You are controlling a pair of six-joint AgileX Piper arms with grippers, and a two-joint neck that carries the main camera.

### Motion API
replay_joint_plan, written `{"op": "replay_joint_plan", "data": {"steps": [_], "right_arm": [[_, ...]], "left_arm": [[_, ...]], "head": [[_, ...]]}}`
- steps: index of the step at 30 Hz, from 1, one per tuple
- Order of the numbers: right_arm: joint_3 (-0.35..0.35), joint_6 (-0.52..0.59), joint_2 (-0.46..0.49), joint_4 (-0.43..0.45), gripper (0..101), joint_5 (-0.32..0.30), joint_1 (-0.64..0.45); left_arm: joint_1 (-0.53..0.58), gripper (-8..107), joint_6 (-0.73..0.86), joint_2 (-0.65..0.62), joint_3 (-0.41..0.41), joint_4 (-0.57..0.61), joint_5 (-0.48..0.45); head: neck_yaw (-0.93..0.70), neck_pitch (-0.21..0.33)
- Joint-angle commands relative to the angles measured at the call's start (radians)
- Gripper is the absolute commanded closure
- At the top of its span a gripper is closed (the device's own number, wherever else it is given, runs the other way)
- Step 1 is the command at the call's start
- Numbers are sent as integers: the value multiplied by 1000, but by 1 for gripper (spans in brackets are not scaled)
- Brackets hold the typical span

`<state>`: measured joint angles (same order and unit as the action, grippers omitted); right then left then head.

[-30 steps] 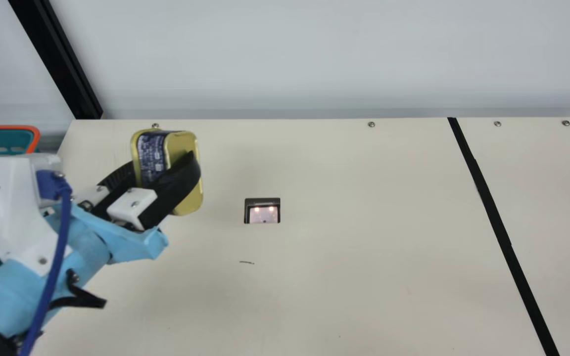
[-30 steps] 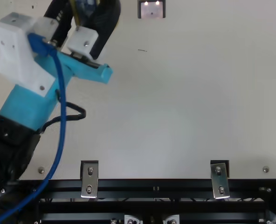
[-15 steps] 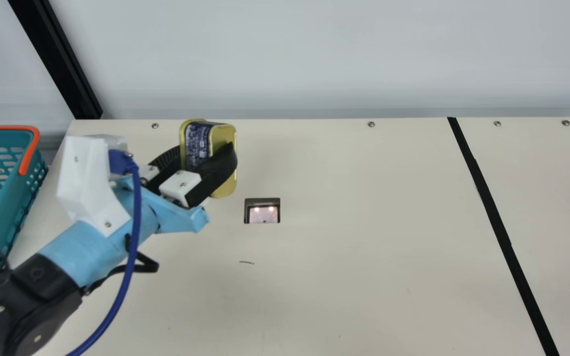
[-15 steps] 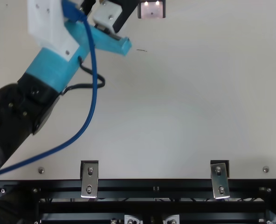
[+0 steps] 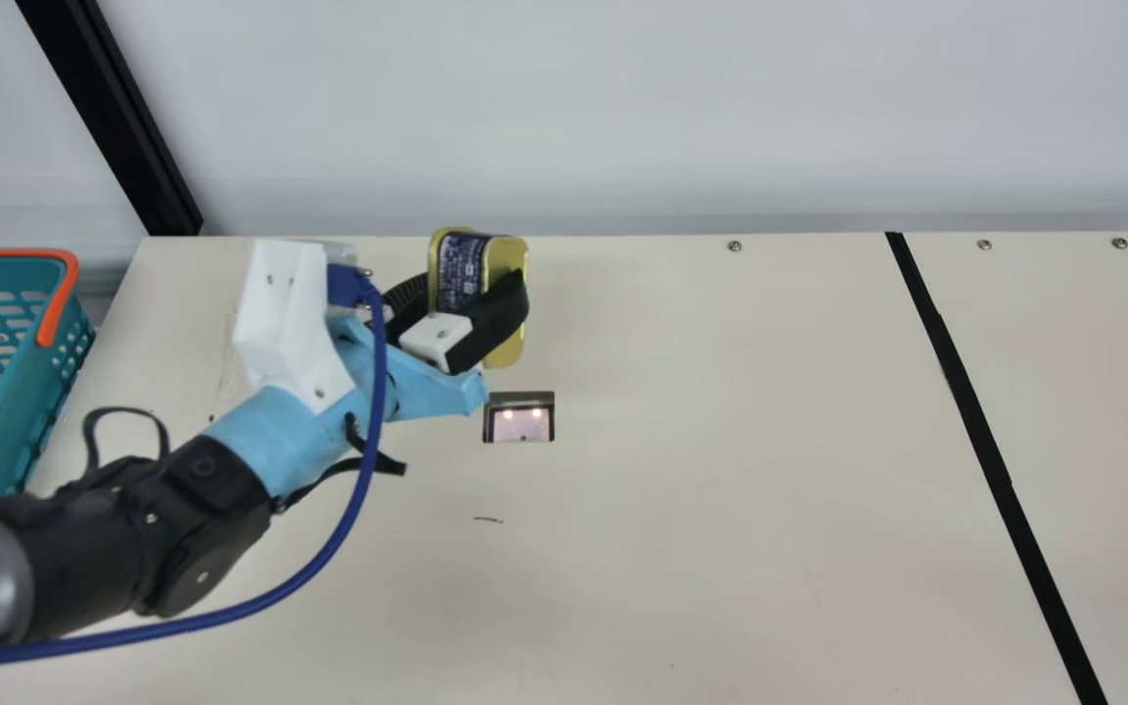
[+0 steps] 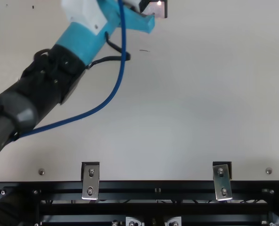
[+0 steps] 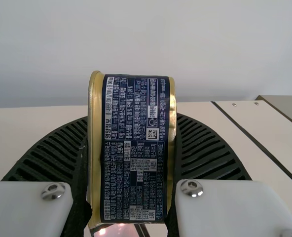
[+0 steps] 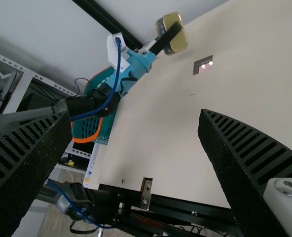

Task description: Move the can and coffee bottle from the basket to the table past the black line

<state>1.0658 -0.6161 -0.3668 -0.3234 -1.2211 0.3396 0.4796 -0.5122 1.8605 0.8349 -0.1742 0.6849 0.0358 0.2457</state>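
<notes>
In the main view my left gripper (image 5: 466,311) is shut on the gold can (image 5: 505,257) with a dark blue label, held above the table's far part, left of the black line (image 5: 980,436). The left wrist view shows the can (image 7: 136,148) upright between the ribbed fingers of my left gripper (image 7: 131,168). My right gripper (image 8: 136,143) stands open in the right wrist view with nothing between its fingers. The teal basket (image 5: 11,392) with orange trim stands at the main view's left edge. I cannot make out a coffee bottle.
A small dark-framed recess (image 5: 519,418) with two lights lies in the table (image 5: 721,548), just nearer than the can. A black post (image 5: 114,117) rises behind the far left corner. Metal brackets (image 6: 90,181) sit along the near rail.
My left arm has moved right and slightly toward the table's far side, carrying the can away from the basket. More of the basket shows now. The grip on the can stays the same.
</notes>
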Motion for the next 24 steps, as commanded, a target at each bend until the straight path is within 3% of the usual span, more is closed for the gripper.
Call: {"op": "replay_joint_plan", "data": {"steps": [1, 13, 24], "right_arm": [[0, 0, 0, 0, 0, 0, 0], [0, 0, 0, 0, 0, 0, 0], [0, 0, 0, 0, 0, 0, 0]], "left_arm": [[6, 89, 1, 24, 26, 5, -3], [42, 89, 14, 116, 125, 45, -16], [50, 89, 22, 160, 127, 76, 40]], "head": [[0, 9], [0, 9], [0, 9]]}}
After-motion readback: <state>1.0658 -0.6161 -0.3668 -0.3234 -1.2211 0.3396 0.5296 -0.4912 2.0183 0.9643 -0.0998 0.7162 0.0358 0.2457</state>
